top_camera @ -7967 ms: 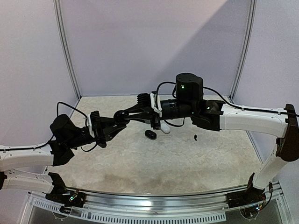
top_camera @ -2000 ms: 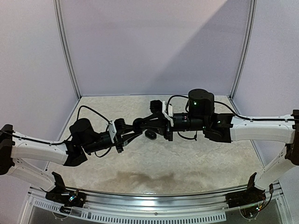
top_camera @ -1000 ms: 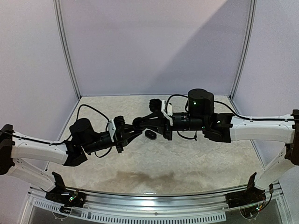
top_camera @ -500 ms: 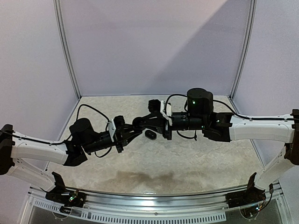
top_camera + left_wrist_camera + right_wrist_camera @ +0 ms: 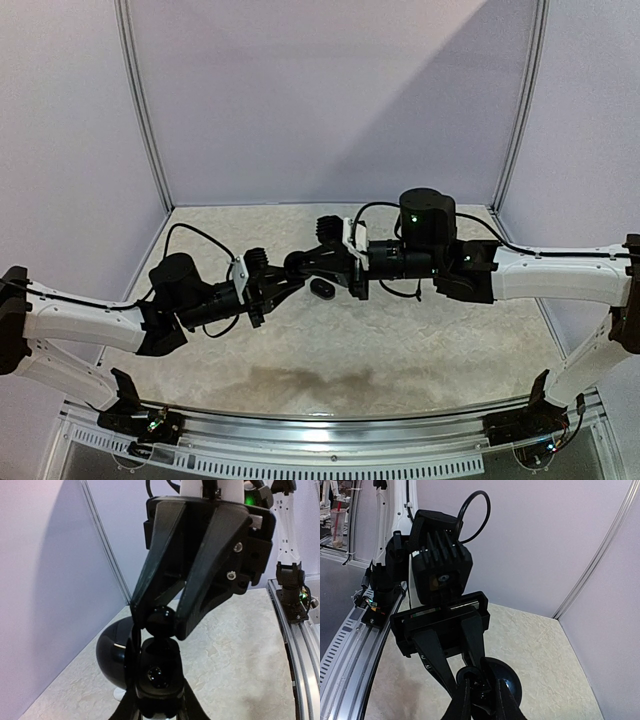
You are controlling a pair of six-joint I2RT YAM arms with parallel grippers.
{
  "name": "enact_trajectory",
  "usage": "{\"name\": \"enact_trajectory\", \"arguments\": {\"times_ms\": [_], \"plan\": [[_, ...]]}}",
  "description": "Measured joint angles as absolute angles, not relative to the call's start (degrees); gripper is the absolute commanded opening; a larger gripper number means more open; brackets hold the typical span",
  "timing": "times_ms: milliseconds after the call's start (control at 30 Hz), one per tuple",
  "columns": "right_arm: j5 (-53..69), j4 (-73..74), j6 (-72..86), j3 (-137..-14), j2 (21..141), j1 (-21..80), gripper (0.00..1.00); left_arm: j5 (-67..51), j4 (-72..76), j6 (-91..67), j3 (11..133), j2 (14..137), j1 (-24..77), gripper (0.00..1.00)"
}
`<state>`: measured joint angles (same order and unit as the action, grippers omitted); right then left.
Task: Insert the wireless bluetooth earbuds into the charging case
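Note:
My left gripper (image 5: 285, 275) is shut on an open black charging case (image 5: 156, 672), held above the table, its round lid (image 5: 111, 652) swung to the left. My right gripper (image 5: 303, 264) meets it from the opposite side, shut on a small black earbud (image 5: 160, 622) that sits at the case's top edge. In the right wrist view my right gripper (image 5: 484, 692) pinches the earbud (image 5: 481, 679) against the case, with the lid (image 5: 506, 679) behind. The left gripper's fingers (image 5: 475, 637) face that camera. The other earbuds are out of view.
A second black oval case (image 5: 322, 288) lies on the beige table (image 5: 400, 340) just under the two grippers. A small white object (image 5: 119, 694) shows on the table below the held case. Lavender walls close the back and sides.
Since 8 s ago both arms have carried the case and earbud to the right. Over the last second the right gripper has inched left toward the case; the left arm holds still.

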<state>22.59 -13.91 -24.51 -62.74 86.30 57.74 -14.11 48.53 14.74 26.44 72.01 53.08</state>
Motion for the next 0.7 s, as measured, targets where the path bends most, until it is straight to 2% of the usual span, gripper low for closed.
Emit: {"name": "enact_trajectory", "arguments": {"times_ms": [700], "plan": [[24.40,-15.94,-19.70,-62.17,85.12,56.60,0.02,-14.17,49.12,14.74,27.27,72.01,53.08,0.00]]}}
